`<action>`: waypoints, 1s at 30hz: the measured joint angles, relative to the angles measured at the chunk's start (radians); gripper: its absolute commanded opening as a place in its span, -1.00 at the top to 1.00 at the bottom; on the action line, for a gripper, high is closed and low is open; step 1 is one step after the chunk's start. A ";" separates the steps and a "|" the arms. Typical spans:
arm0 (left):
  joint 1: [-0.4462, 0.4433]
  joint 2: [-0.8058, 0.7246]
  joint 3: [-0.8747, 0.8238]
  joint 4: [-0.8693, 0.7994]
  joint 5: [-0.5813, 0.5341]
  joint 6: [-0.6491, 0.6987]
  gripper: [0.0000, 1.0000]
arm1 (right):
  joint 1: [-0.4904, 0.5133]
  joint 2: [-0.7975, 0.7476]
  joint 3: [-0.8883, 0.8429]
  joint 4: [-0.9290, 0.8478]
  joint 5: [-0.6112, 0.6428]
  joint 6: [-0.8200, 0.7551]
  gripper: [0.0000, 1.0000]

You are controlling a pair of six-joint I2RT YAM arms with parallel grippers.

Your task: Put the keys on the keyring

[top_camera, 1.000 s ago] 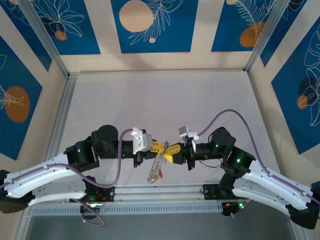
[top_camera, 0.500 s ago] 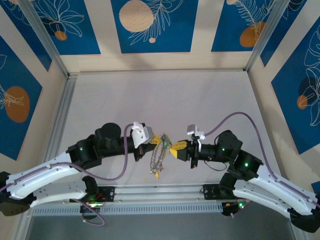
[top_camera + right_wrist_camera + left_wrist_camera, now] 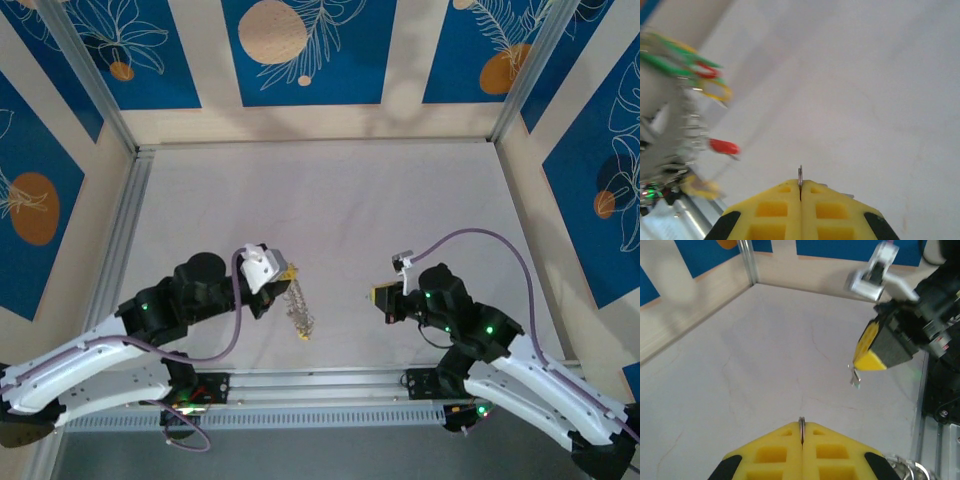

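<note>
Top external view is showing you the left pincer [image 3: 287,274] clenching the keyring [image 3: 801,424], with threaded keys [image 3: 298,310] dangling just below it. Your right pincer [image 3: 378,297], well apart, is gripping one small key [image 3: 855,378], seemingly not yet threaded.

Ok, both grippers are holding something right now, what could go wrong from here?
The left gripper pinches only a thin edge of the ring, with the bunch of keys dangling below; it could swing or slip out. The right gripper holds a small key by a sliver; it may twist or drop when pressed against the ring.
</note>
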 measured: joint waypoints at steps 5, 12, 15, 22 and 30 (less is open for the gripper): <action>0.000 -0.036 -0.018 -0.007 -0.005 0.000 1.00 | -0.018 0.115 -0.036 -0.008 -0.010 0.038 1.00; 0.001 -0.075 -0.040 -0.006 0.010 0.000 1.00 | -0.026 0.254 -0.058 0.066 -0.051 0.049 1.00; 0.001 -0.099 -0.042 -0.006 0.011 0.000 1.00 | -0.021 0.311 -0.058 0.091 -0.069 0.048 1.00; 0.001 -0.172 -0.086 -0.004 -0.027 0.001 1.00 | 0.003 0.335 -0.067 0.123 -0.079 0.061 1.00; 0.002 -0.188 -0.126 0.003 -0.057 0.000 1.00 | 0.016 0.350 -0.138 0.148 -0.095 0.096 1.00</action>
